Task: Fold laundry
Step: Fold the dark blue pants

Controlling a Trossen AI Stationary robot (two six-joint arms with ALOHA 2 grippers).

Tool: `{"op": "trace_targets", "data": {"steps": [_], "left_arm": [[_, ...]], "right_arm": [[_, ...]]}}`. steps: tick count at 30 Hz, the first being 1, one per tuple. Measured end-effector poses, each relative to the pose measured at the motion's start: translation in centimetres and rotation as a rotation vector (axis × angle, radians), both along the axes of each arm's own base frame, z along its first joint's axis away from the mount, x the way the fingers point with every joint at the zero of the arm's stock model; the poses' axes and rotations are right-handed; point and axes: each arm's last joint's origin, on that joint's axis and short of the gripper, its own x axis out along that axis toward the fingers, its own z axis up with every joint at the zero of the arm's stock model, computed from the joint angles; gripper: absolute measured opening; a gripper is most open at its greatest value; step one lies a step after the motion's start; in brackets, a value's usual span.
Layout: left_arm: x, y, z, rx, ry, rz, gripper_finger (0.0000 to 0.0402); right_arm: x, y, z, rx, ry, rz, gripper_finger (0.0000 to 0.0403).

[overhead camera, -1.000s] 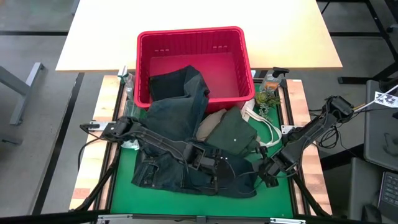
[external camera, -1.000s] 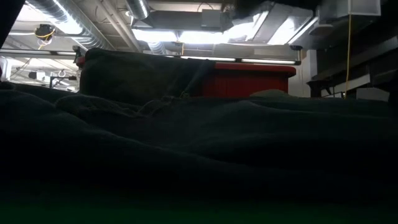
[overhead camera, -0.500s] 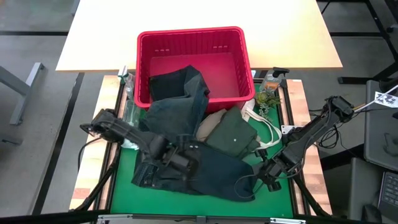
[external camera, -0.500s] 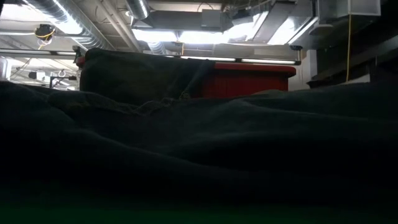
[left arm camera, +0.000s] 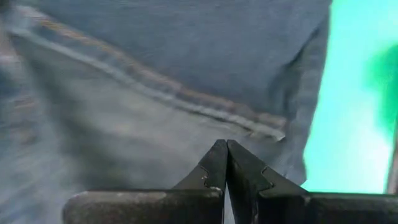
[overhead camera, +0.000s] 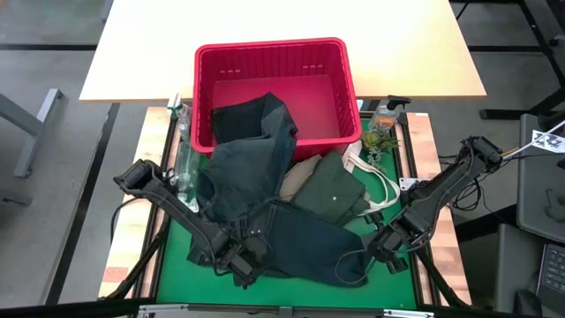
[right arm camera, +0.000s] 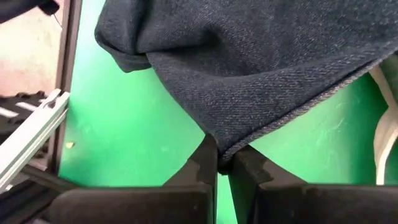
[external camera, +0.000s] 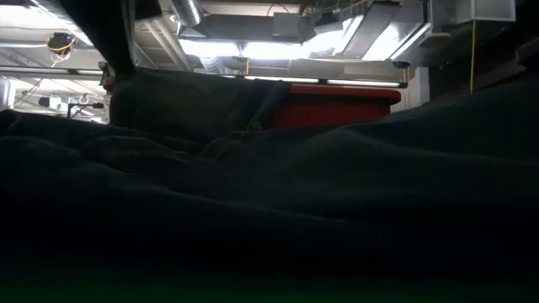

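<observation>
Dark blue denim jeans [overhead camera: 256, 168] hang out of the red basket [overhead camera: 274, 71] over its near rim and spread across the green mat [overhead camera: 172, 256]. An olive-green shirt [overhead camera: 331, 190] and a tan top [overhead camera: 296, 177] lie beside them, partly under the denim. My left gripper [overhead camera: 243, 265] is shut and points down over the jeans' near left part [left arm camera: 155, 93]; whether its tips touch the cloth, I cannot tell. My right gripper [overhead camera: 375, 252] is shut on the jeans at the near right. My right gripper pinches an edge of the jeans [right arm camera: 231, 148] between its two fingers, at the garment's near right end. The fingers come from above, pointing steeply down. That edge is lifted off the green mat [right arm camera: 143, 130], and the denim runs up and away from the fingers.
A white cord [overhead camera: 380, 187], a small plant [overhead camera: 378, 140] and a pump bottle [overhead camera: 385, 113] sit at the mat's far right. A clear bottle [overhead camera: 184, 146] stands at the far left beside the basket. In the low view, denim [external camera: 269, 210] fills the foreground before the basket [external camera: 337, 105].
My left gripper has swept from the middle of the jeans toward the table's left and near edges, sinking a little and rolling. My right gripper has risen with the jeans' edge, and the denim's right part now stands higher in the low view.
</observation>
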Motion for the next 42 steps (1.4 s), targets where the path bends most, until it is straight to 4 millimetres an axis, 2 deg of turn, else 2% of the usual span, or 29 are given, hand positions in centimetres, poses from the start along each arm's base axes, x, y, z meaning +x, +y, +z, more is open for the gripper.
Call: {"op": "trace_targets", "data": {"steps": [7, 15, 26, 34, 36, 38, 42], "left_arm": [[1.1, 0.1, -3.8, -0.176, -0.111, -0.015, 0.0003], [1.1, -0.1, -3.7, -0.205, -0.139, -0.012, 0.0003], [2.2, 0.7, -4.5, -0.155, -0.173, 0.034, 0.0003], [4.7, 0.8, -7.6, -0.178, -0.228, 0.005, 0.0003], [4.9, 0.9, -7.3, -0.198, -0.243, -0.002, 0.0003], [4.5, 0.9, -6.1, -0.204, -0.253, -0.017, 0.0003], [2.6, 0.2, -2.3, -0.231, -0.293, -0.062, 0.0003]], "right_arm": [[-0.2, -0.1, 2.2, -0.014, 0.048, 0.005, 0.0015], [0.2, 0.2, 4.3, 0.016, -0.003, 0.043, 0.0022], [2.2, 1.1, 9.3, 0.010, -0.395, 0.093, 0.0023], [4.4, 1.7, 11.2, 0.071, -0.674, 0.085, 0.0023], [5.3, 1.3, 11.5, 0.069, -0.734, 0.044, 0.0023], [6.2, 0.9, 11.8, 0.062, -0.792, 0.010, 0.0023], [8.4, 0.0, 11.9, 0.077, -0.870, -0.043, 0.0024]]}}
